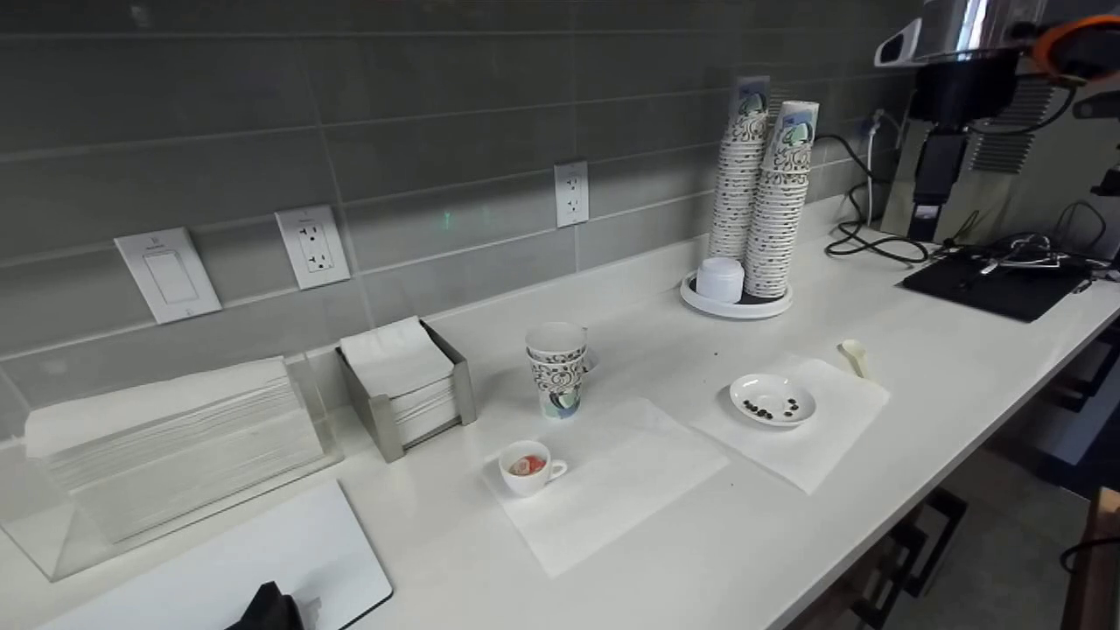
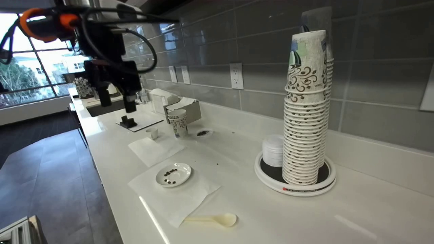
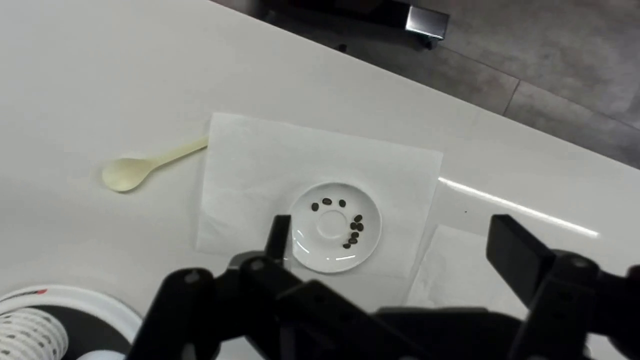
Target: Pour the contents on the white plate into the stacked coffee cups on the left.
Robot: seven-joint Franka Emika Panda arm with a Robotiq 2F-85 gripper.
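Note:
The white plate [image 1: 754, 385] lies flat on a paper sheet on the counter, and both exterior views show it. Several small dark bits, the contents [image 3: 353, 226], rest on it in a loose arc. In the wrist view the whole plate [image 3: 332, 224] appears just right of the left fingertip. My gripper [image 3: 393, 222] is open, its fingers wide apart with nothing between them. An exterior view has the gripper [image 2: 117, 101] hanging high above the counter, well clear of the plate. The stacked coffee cups [image 1: 558, 376] stand upright beside the napkin holder, a short patterned stack.
A small handled cup [image 1: 514, 477] with reddish contents stands near the stack. Behind the stack is a small dish [image 2: 209, 132] with dark bits. A pale spoon [image 3: 125, 174] lies by the plate's sheet. Tall cup columns [image 2: 301, 135] rise from a round tray [image 2: 295, 192] near the wall.

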